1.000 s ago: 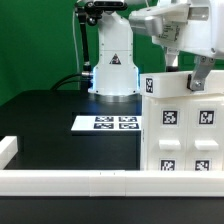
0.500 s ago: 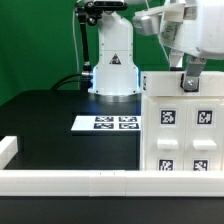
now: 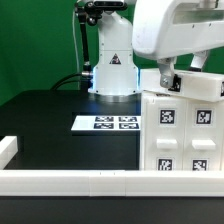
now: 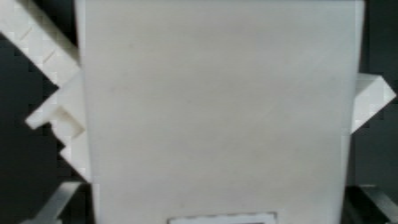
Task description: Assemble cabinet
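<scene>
The cabinet [image 3: 180, 130] is the large white box at the exterior view's right, with square black-and-white tags on its front face. It stands on the black table. My gripper [image 3: 170, 80] hangs just over the cabinet's top edge. Two metal fingers show, but how far the jaws are open cannot be read. The big white arm body [image 3: 175, 30] shows above them. In the wrist view the flat white top of a separate box between the fingers [image 4: 214, 110] fills almost the whole picture, very close, and the two fingers show at the bottom corners.
The marker board [image 3: 115, 123] lies flat on the black table left of the cabinet. A low white rail [image 3: 70, 180] runs along the table's front edge, with a corner piece [image 3: 6, 150] at the left. The robot base [image 3: 113, 65] stands behind.
The gripper has turned in place. The gripper has stayed at about the same place over the cabinet's top.
</scene>
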`<state>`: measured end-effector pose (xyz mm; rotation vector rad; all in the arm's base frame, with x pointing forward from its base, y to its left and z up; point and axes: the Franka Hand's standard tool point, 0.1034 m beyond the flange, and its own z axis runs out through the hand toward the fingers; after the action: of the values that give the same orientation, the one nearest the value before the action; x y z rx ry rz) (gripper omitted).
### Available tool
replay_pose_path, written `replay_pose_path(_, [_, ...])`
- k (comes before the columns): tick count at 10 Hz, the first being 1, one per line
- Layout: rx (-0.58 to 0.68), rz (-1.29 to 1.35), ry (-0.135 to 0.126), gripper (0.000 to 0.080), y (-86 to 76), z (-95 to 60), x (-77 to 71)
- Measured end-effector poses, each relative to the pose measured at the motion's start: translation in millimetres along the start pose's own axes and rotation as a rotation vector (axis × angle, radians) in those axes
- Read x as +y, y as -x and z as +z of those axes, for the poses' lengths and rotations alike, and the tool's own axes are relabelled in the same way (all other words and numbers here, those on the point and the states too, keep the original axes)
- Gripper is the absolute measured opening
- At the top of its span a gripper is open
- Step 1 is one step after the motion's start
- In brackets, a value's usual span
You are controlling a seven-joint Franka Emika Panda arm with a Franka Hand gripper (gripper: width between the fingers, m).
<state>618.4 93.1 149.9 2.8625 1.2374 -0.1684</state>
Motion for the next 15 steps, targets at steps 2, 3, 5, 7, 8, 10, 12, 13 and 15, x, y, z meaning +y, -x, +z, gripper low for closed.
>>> replay_pose_path(2, [0.000, 0.165, -0.001, 0.0554, -0.6, 0.2, -1.0])
replay_pose_path(3, [0.001, 0.243, -0.003, 0.0554, -0.9, 0.0, -1.4])
replay_pose_path(5, [0.011, 0.476, -0.018, 0.0554, -3.4, -1.7, -5.0])
replay_pose_path(7, [0.029, 0.814, -0.052, 0.0554, -7.2, -2.5, -11.6])
replay_pose_path(8, [0.039, 0.940, -0.089, 0.0554, -8.1, -2.7, -10.8])
replay_pose_path(10, [0.034, 1.060, -0.093, 0.0554, -8.6, -2.5, -11.2])
replay_pose_path(12, [0.035, 1.204, -0.104, 0.0554, -10.3, -3.5, -11.0])
replay_pose_path(13, [0.036, 1.374, -0.130, 0.0554, -11.2, -3.7, -10.3])
replay_pose_path(15, [0.090, 1.649, -0.182, 0.0554, -16.5, -2.7, -9.5])
